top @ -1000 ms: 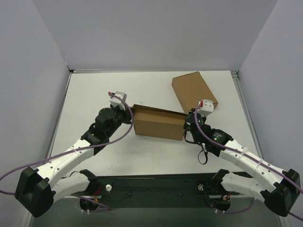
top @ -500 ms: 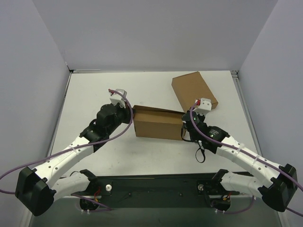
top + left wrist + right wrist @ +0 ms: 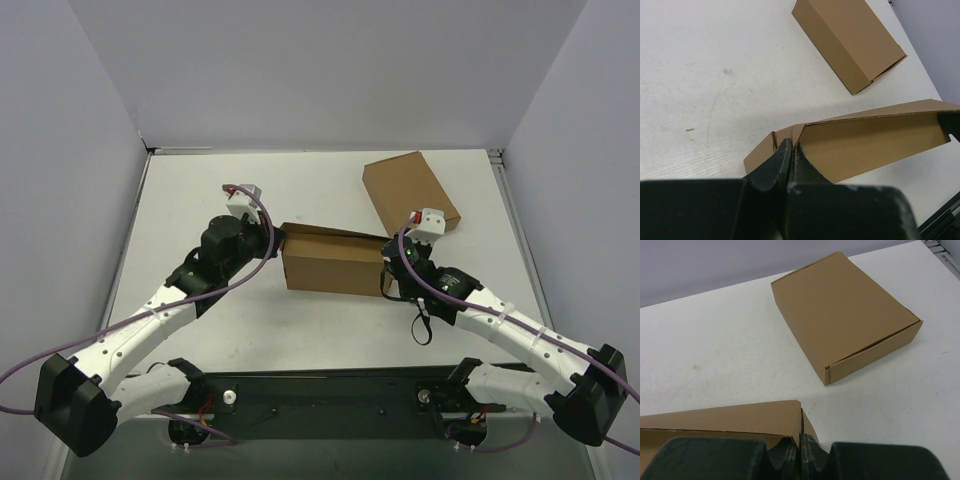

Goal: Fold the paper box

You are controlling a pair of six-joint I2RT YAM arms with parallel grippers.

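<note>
While the paper box (image 3: pixel 335 262) sits at centre, left gripper (image 3: pixel 791 149) and right gripper (image 3: pixel 801 442) each pinch one end of it, apparently bracing the walls for folding (closed carton (image 3: pixel 410 192) lies far right).

The left arm (image 3: pixel 150 320) and right arm (image 3: pixel 510 325) stretch forward from their bases and bend inward, wrists facing each other. The left gripper (image 3: pixel 274 240) and right gripper (image 3: pixel 388 270) are clamped tight, each pinching one end of the paper box (image 3: pixel 335 262).

Plain brown paper box (image 3: pixel 335 265), same brown closed carton (image 3: pixel 405 190), white table (image 3: pixel 200 200), black left end effector (image 3: pixel 790 146), black right end effector (image 3: pixel 801 441)
</note>
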